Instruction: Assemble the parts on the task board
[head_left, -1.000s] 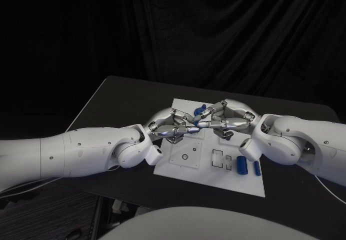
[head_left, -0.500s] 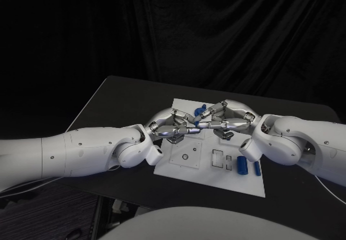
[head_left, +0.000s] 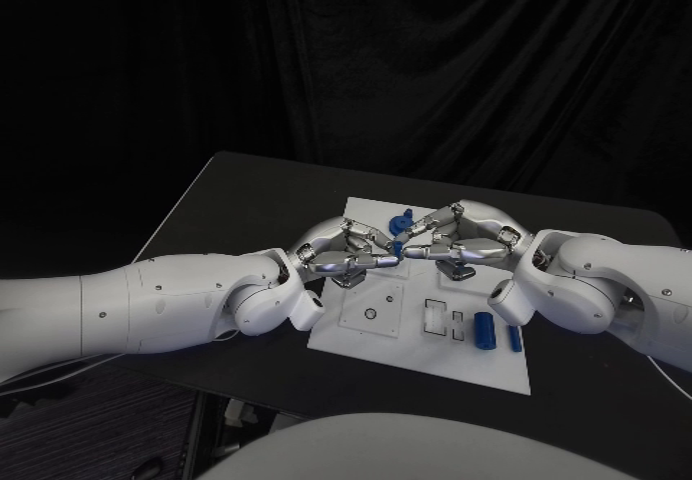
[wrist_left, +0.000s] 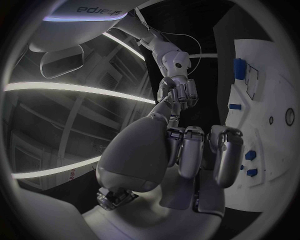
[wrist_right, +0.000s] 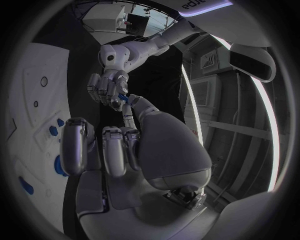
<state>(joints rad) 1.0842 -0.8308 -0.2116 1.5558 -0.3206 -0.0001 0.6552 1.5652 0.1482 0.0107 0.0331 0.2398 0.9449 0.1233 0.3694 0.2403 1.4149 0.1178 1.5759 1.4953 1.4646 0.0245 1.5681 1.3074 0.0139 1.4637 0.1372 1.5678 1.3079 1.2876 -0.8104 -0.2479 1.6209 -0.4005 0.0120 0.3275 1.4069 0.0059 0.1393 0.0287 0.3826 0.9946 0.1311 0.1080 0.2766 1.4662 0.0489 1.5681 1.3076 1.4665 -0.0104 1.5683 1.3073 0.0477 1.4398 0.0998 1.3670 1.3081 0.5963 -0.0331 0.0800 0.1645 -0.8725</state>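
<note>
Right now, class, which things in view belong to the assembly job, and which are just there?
Belonging to the job:
task board
blue parts
left hand
right hand
small blue part where the fingertips meet

Just there:
black table

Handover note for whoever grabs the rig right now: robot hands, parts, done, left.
Left robot hand and right robot hand meet fingertip to fingertip above the far half of the white board. A small blue part sits between the meeting fingertips; which hand really holds it, I cannot tell.
Parts: two blue pieces lie side by side near the board's right edge; another blue piece is at the far edge, behind the hands.
Done: cannot tell if anything is seated yet.
Left: the rectangular slots and round hole at the near side look unfilled.
</note>
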